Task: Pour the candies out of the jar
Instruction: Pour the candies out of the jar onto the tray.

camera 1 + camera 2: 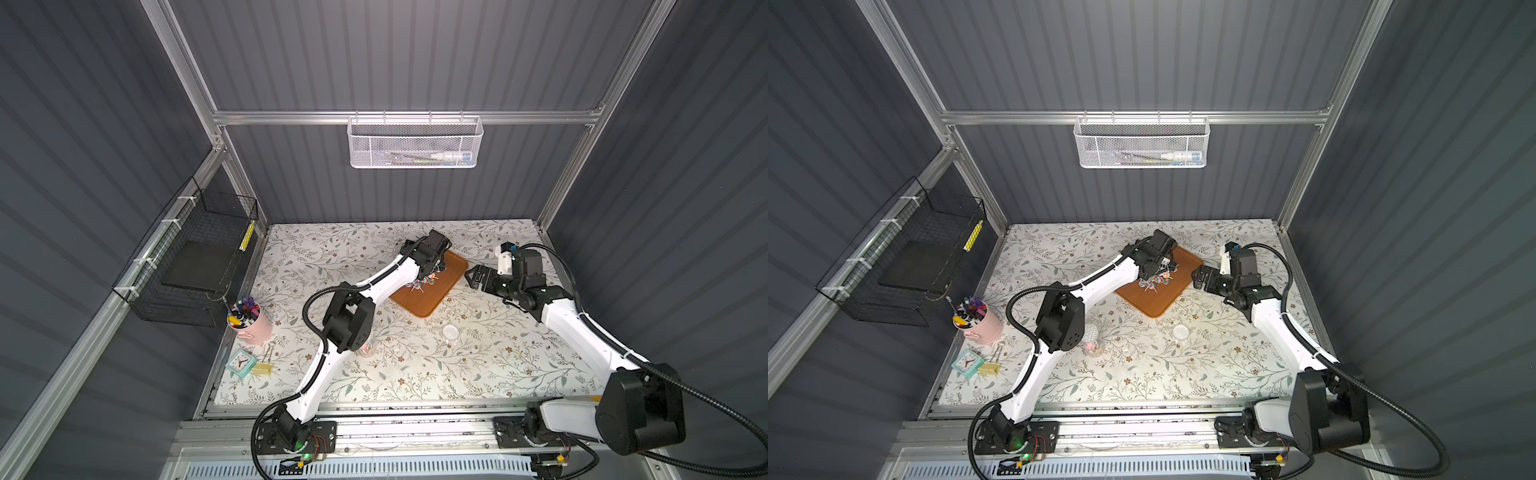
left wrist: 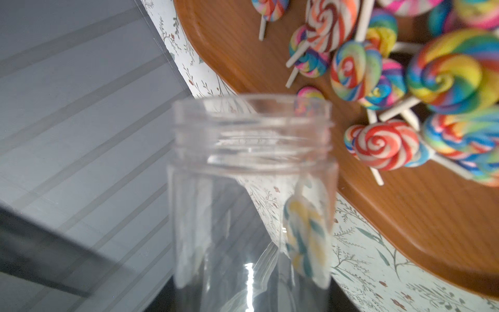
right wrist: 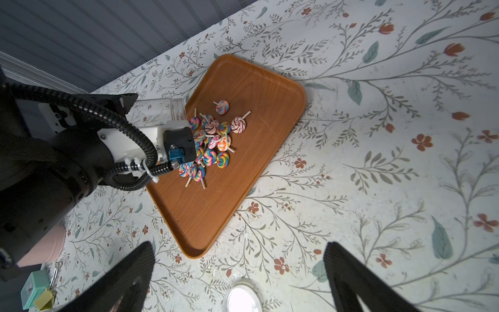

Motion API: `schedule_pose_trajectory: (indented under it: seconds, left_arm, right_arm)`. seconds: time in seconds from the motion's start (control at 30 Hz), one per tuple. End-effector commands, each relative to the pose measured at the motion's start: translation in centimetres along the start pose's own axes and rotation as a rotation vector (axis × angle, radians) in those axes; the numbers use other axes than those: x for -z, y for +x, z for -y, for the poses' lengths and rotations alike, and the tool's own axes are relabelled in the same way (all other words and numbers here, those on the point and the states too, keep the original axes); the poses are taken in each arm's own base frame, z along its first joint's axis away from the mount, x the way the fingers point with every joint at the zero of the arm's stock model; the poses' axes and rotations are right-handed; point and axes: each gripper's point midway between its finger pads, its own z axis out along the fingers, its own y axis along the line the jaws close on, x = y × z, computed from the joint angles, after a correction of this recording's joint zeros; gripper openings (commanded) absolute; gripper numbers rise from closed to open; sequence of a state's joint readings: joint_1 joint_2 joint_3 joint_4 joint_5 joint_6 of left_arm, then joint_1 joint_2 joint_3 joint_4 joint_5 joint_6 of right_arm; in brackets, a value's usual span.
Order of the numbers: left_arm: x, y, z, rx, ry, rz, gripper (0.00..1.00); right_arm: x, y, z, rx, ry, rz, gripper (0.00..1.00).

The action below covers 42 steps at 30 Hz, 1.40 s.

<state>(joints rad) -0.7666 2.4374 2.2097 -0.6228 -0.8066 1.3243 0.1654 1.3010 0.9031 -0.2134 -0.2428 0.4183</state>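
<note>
My left gripper (image 3: 136,110) is shut on the clear jar (image 3: 162,109), holding it tipped on its side with its open mouth at the far left edge of the brown tray (image 3: 205,216). The candies (image 3: 213,137), small swirled lollipops on white sticks, lie heaped on the tray just past the mouth and show in both top views (image 1: 419,284) (image 1: 1154,282). In the left wrist view the jar (image 2: 251,189) looks nearly bare. One pale yellow-teal swirl (image 2: 305,237) shows at its wall. My right gripper (image 3: 239,244) hovers open just right of the tray (image 1: 428,305), holding nothing.
A clear round lid (image 1: 450,331) lies in front of the tray. A second small glass jar (image 1: 1094,345) stands by my left elbow. A pink cup of markers (image 1: 249,322), a teal clock (image 1: 240,362) and a yellow clip (image 1: 263,368) sit front left.
</note>
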Motion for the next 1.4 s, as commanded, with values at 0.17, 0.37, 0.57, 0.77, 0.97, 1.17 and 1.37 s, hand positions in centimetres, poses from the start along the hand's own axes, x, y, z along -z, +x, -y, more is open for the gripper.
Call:
schedule_pose_trajectory:
  seconds: [0.17, 0.37, 0.57, 0.77, 0.97, 1.17, 1.37]
  left_arm:
    - [3.8, -1.8, -2.5, 0.293, 0.025, 0.269, 0.00]
    - [7.7, -0.9, -4.5, 0.568, 0.107, 0.501, 0.00]
    - [11.9, 1.4, -6.1, 0.916, 0.286, 0.842, 0.00]
    - [14.4, 2.0, -5.3, 1.007, 0.362, 0.998, 0.00]
    - [11.9, 2.0, -1.6, 0.949, 0.436, 0.841, 0.00]
    - [8.1, 2.9, 2.6, 0.853, 0.511, 0.572, 0.00]
    - [4.8, 4.4, 6.3, 0.632, 0.451, 0.251, 0.00]
  right_arm:
    - [0.8, 0.2, 0.2, 0.011, 0.018, 0.008, 0.99]
    - [2.6, -1.4, -0.2, 0.025, 0.014, 0.057, 0.99]
    - [5.0, -2.8, -3.4, 0.031, -0.145, 0.094, 0.99]
    - [5.4, -3.6, -7.0, 0.002, -0.344, 0.088, 0.99]
    - [4.2, -3.1, -6.7, -0.024, -0.347, 0.058, 0.99]
    - [3.5, -2.4, -6.1, -0.031, -0.334, 0.048, 0.99]
    - [3.0, -2.1, -5.7, -0.024, -0.323, 0.037, 0.99]
